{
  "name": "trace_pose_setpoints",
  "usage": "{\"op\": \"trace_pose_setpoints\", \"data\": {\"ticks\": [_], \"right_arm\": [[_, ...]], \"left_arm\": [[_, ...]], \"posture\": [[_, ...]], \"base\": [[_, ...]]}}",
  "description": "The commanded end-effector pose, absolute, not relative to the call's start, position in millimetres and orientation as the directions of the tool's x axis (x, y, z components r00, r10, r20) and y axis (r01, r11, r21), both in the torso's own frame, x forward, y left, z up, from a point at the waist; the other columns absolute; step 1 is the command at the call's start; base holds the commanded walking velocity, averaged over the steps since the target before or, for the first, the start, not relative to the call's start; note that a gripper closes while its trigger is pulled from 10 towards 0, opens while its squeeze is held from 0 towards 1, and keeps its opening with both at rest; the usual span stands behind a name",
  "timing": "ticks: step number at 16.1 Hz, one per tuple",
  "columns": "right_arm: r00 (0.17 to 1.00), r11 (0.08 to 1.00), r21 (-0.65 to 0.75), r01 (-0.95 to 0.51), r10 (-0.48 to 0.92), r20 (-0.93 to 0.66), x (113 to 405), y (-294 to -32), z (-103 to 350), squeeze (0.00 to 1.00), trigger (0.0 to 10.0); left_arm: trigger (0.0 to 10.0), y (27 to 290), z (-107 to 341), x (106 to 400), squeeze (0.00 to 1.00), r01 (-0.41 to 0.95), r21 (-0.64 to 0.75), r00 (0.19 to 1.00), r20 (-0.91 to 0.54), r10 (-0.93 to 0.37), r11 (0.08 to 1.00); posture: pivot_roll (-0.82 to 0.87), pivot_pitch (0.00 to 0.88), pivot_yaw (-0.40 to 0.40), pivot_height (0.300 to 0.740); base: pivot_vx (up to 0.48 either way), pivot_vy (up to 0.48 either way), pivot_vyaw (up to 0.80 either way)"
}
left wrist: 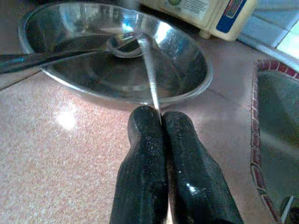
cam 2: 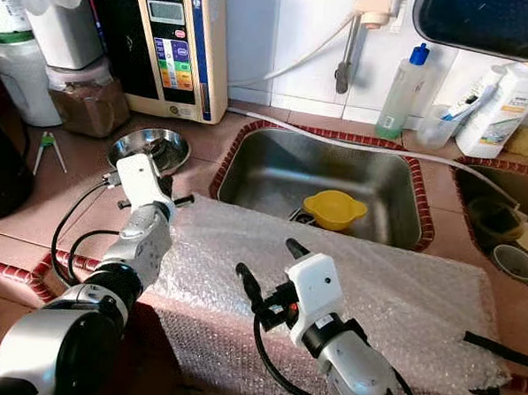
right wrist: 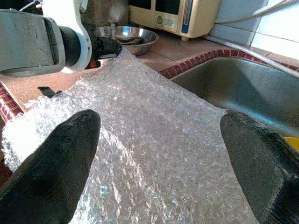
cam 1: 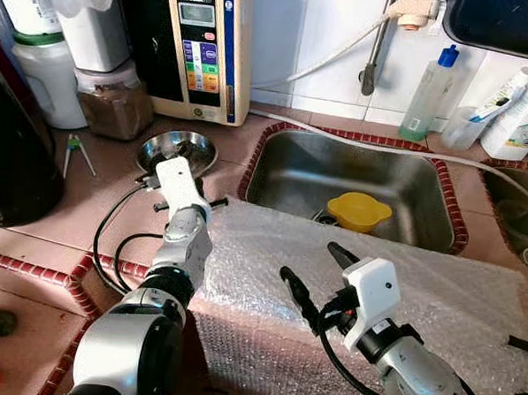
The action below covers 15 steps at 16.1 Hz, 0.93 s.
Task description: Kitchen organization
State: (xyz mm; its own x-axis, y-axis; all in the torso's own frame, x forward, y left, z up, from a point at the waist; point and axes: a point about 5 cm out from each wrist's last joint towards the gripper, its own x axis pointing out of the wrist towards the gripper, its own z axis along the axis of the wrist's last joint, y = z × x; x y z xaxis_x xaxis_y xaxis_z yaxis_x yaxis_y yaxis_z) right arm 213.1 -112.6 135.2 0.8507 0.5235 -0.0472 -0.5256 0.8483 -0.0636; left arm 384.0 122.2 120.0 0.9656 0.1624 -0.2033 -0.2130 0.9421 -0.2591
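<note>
A steel bowl [cam 1: 176,149] sits on the pink counter beside the sink. A metal spoon [left wrist: 150,79] lies with its head in the bowl and its thin handle sticking out over the rim. My left gripper [left wrist: 161,116] is low at the bowl's near edge, shut on that handle. My right gripper [cam 1: 309,262] hangs open over a sheet of bubble wrap [cam 1: 419,285] spread on the counter's front, with nothing between its fingers [right wrist: 70,140].
The steel sink [cam 1: 398,182] holds a yellow cup [cam 1: 358,211]. A water ioniser [cam 1: 205,48], jars [cam 1: 114,106] and a black kettle [cam 1: 10,149] crowd the back left. Bottles [cam 1: 427,95] stand behind the sink. A small green-handled tool [cam 1: 72,148] lies left of the bowl.
</note>
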Motion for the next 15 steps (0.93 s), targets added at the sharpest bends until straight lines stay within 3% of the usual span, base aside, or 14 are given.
{"op": "trace_pose_setpoints", "data": {"ticks": [1,8,11,15], "right_arm": [[0.856,0.853,-0.070,-0.517,0.514,-0.049,215,-113,135,0.00,10.0],[0.855,0.853,-0.069,-0.518,0.516,-0.046,217,-112,134,0.00,10.0],[0.881,0.879,-0.074,-0.471,0.472,-0.002,221,-119,140,0.00,10.0],[0.892,0.893,-0.060,-0.446,0.449,0.048,229,-124,149,0.00,10.0]], "left_arm": [[0.0,123,114,382,0.00,-0.219,-0.255,0.959,-0.233,0.160,0.942],[0.0,131,117,381,0.00,-0.178,-0.237,0.977,-0.158,0.143,0.955],[0.0,125,134,379,0.00,0.049,-0.250,0.998,0.051,-0.038,0.967],[0.0,120,131,363,0.00,0.293,-0.188,0.951,0.161,-0.265,0.937]], "posture": [[-0.06,0.014,0.043,0.740],[-0.05,0.013,0.041,0.740],[-0.03,0.013,0.038,0.740],[-0.01,0.012,0.026,0.740]], "base": [[0.000,0.000,0.00],[0.000,0.000,0.00],[0.000,0.000,0.00],[0.000,0.000,0.00]]}}
